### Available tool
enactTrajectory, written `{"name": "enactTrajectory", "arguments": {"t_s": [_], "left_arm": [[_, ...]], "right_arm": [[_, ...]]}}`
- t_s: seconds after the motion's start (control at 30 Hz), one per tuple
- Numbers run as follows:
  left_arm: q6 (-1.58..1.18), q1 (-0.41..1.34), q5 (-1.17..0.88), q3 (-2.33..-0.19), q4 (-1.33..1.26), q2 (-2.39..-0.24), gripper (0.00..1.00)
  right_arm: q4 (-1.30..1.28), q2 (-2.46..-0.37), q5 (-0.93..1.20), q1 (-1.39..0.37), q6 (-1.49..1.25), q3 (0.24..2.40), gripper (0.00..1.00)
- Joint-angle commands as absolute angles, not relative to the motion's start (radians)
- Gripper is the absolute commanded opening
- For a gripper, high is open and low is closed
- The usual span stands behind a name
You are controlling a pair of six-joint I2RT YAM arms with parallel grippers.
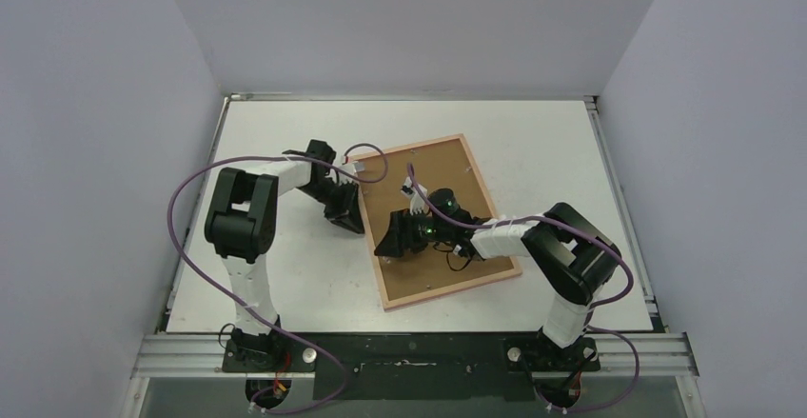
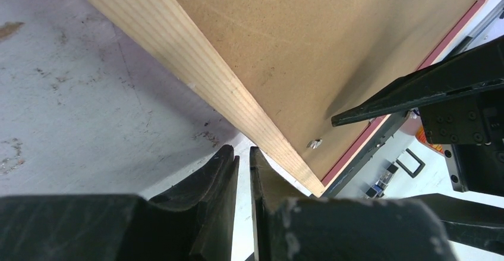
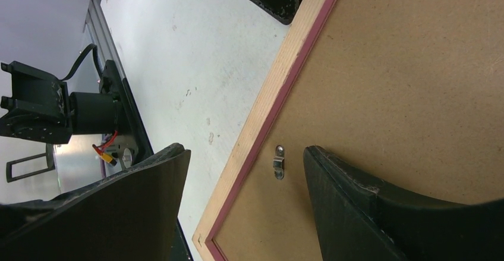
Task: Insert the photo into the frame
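Pink-edged wooden picture frame (image 1: pixel 409 148), laid face-down at the centre of the tabletop (image 1: pixel 305 285).
At its 9 o'clock edge the left fingers (image 2: pixel 220 172) are pressed together; the right fingers (image 3: pixel 154 201) are held apart over the brown hardboard backing (image 1: pixel 419 175).

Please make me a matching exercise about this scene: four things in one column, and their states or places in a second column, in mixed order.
Things:
1. left gripper
2. right gripper
3. hardboard backing panel
4. metal clip

States or places:
a. brown, lying inside the frame
b. jaws open wide, above the panel
c. small, silver, at the panel's edge
d. jaws almost shut, beside the frame's outer edge

Pairs: 1-d, 2-b, 3-a, 4-c.
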State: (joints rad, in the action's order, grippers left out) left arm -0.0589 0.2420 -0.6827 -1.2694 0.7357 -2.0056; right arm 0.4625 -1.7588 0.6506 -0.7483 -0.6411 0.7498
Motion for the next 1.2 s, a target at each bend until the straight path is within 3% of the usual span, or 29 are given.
{"name": "enactTrajectory", "arguments": {"t_s": [0.0,0.47,1.17], "left_arm": [[-0.054,0.231,-0.757,-1.316,0.731,-1.954,0.13],[-0.043,0.288,-0.696,-1.272,0.723,-1.951,0.15],[-0.060,0.291,-0.643,-1.256,0.696,-1.986,0.09]], "right_arm": [[0.503,-1.734,0.640,-0.762,-0.627,0.739,0.71],[0.513,-1.733,0.646,-0.801,-0.642,0.716,0.71],[0.569,-1.766,0.629,-0.866,-0.688,0.702,0.70]]}}
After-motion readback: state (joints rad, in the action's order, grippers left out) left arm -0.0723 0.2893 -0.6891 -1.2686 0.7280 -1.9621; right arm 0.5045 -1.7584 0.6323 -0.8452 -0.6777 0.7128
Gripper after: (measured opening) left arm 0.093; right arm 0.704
